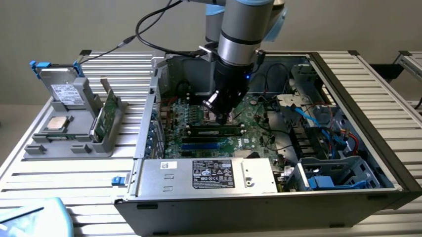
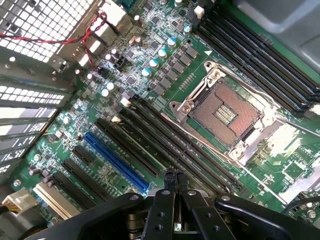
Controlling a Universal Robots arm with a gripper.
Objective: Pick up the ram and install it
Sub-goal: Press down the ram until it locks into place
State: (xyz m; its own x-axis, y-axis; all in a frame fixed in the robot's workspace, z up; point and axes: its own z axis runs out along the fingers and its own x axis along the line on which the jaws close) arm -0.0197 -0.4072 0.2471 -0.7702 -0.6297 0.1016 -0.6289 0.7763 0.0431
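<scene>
I read the ram point(image 1: 212, 131) as already lying in a motherboard slot, long axis left-right in the exterior view, directly beneath my gripper point(image 1: 221, 118). In the wrist view the fingertips point(image 2: 170, 176) are pressed together, holding nothing, above the black slots point(image 2: 165, 145).

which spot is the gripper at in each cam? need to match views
Exterior view: gripper at the picture's middle, inside the open computer case, low over the motherboard.
Wrist view: gripper with fingers pressed together, over the black memory slots.
Shared landmark: the blue slot on the motherboard, close to the gripper.
</scene>
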